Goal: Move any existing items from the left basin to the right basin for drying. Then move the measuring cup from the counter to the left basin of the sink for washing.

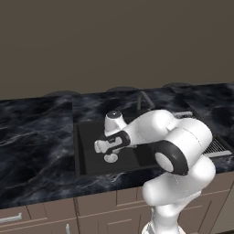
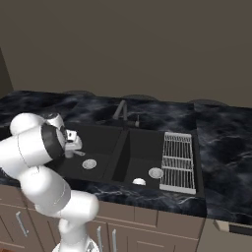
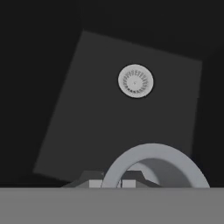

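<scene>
My gripper (image 1: 109, 153) hangs inside the left basin (image 1: 89, 151), shut on the rim of the pale grey measuring cup (image 1: 111, 158). From the right base the gripper (image 2: 74, 146) and cup (image 2: 78, 152) hang left of the basin's silver drain (image 2: 89, 164). In the hand view the cup's grey rim (image 3: 151, 151) curves up from between the fingertips of the gripper (image 3: 111, 183), above the basin floor (image 3: 96, 109) and drain (image 3: 135, 81). A small white-rimmed item, apparently the mug (image 2: 139, 181), sits at the front of the right basin (image 2: 142, 152).
A wire rack (image 2: 177, 160) lies along the right edge of the sink. The dark faucet (image 2: 120, 110) stands behind the divider. Black marble counter (image 1: 36, 137) runs to both sides. My arm's elbow (image 1: 183, 146) covers the right basin in the left base view.
</scene>
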Available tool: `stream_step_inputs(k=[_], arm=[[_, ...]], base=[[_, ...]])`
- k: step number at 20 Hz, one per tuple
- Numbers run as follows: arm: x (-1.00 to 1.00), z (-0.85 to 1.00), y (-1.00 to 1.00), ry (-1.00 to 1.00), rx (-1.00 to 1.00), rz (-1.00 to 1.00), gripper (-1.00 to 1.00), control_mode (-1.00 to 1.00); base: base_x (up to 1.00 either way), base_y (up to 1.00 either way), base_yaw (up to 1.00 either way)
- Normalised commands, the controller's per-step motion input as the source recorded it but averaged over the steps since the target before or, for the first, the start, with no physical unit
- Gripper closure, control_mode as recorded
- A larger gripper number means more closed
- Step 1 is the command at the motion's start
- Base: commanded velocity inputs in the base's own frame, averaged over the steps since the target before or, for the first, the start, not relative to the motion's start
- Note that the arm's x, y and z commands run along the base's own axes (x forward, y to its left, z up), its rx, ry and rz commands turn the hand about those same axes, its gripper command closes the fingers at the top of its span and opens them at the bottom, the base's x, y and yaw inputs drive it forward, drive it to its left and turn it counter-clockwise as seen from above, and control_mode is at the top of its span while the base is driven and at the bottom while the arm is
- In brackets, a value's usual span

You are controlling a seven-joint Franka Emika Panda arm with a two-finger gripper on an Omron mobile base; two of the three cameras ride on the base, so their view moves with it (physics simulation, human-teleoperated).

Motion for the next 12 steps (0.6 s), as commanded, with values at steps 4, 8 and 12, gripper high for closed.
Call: stream_step_inputs(k=[4,8,12], arm=[[0.17,-0.35,0.01,0.02,0.0,0.08,1.0,-1.0],[0.22,-0.36,0.02,0.03,0.0,0.06,1.0,-1.0],[0.26,-0.36,0.04,0.04,0.0,0.06,1.0,-1.0]], base=[[0.0,0.0,0.0],[0.0,0.0,0.0],[0.0,0.0,0.0]])
